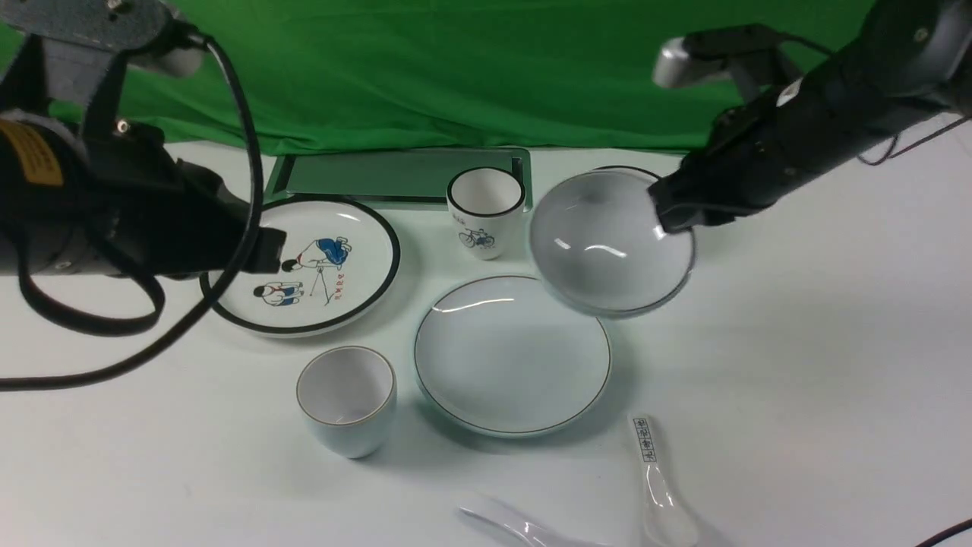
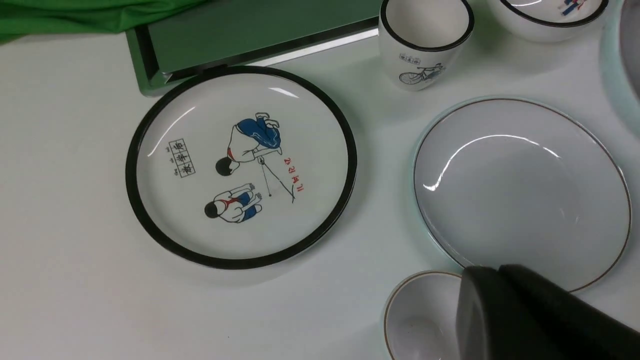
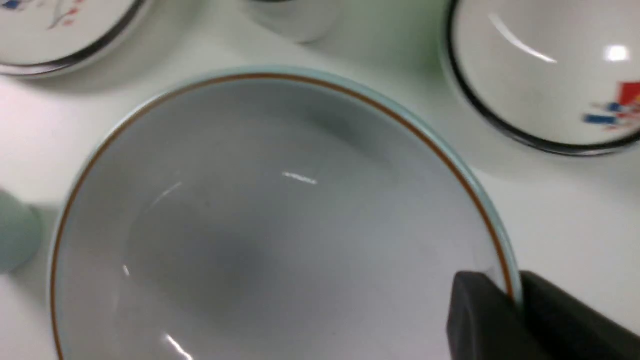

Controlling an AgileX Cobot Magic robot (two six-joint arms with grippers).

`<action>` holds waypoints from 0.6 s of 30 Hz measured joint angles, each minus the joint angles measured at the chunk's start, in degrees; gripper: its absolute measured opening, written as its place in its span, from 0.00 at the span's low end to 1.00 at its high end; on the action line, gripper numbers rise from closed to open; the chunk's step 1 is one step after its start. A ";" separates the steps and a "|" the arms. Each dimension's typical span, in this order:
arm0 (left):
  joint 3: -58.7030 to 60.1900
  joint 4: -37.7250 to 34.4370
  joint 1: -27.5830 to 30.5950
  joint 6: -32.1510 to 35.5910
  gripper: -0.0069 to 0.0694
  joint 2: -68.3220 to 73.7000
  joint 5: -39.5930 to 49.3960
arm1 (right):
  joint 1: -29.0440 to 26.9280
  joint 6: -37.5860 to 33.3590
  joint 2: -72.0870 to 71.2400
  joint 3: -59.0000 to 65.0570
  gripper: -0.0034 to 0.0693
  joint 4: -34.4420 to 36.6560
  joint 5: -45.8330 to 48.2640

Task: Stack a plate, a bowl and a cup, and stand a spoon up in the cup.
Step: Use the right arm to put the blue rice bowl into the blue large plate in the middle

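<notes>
My right gripper (image 1: 668,216) is shut on the rim of the pale bowl (image 1: 611,243) and holds it lifted and tilted, above the table behind and to the right of the plain plate (image 1: 512,353). In the right wrist view the bowl's rim (image 3: 280,80) sits pinched between the fingers (image 3: 475,310). The handleless cup (image 1: 347,395) stands upright left of the plate. The plain spoon (image 1: 524,530) lies at the front edge, partly cut off. My left gripper (image 2: 496,270) is shut and empty, held above the table at the left.
A black-rimmed cartoon plate (image 1: 304,266), a bicycle cup (image 1: 486,209) and a green tray (image 1: 395,175) lie at the back. A black-rimmed bowl (image 3: 540,75) stands behind the held bowl. A spoon with printed characters (image 1: 653,471) lies front right.
</notes>
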 joint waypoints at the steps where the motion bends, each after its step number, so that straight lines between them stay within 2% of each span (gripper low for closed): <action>1: 0.00 0.00 0.00 0.00 0.04 0.00 -0.08 | 1.31 -0.30 0.65 0.00 0.14 0.32 -0.32; 7: 0.00 0.00 0.00 0.00 0.04 0.00 0.26 | 7.16 0.45 8.18 0.06 0.14 0.71 -6.63; 18: 0.00 0.36 0.00 0.57 0.05 0.25 0.69 | 7.02 2.13 13.07 0.06 0.14 0.69 -9.64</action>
